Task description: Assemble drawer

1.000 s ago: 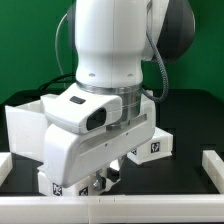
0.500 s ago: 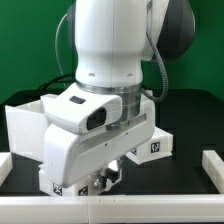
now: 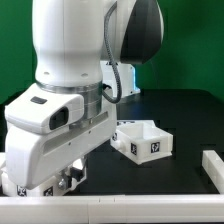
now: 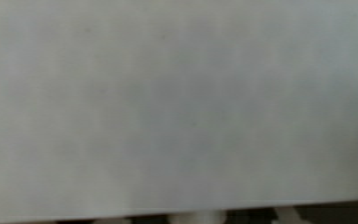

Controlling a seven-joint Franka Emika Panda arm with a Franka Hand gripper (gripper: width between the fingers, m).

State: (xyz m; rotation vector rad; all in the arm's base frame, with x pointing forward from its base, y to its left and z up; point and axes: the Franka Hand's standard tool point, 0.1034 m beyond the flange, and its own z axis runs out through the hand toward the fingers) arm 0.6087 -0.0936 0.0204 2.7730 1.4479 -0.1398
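My arm fills the exterior view's left. My gripper is low at the front left, and its fingers stand around a white part of a drawer tray. Only a tagged lower part of this tray shows; the arm hides the remainder. In the wrist view a blurred white surface of the housing fills nearly the whole picture, and two fingertips show apart at its edge. One white tray with a tag on its side sits open on the black table at the centre right, apart from the gripper. The second tray, at my gripper, is partly hidden.
A white rail lies at the exterior view's right, and another white rail runs along the front edge. Black table with a green wall behind it.
My arm and gripper have shifted to the exterior view's left, and the second tray has moved left with them. The tray at the centre right is now uncovered.
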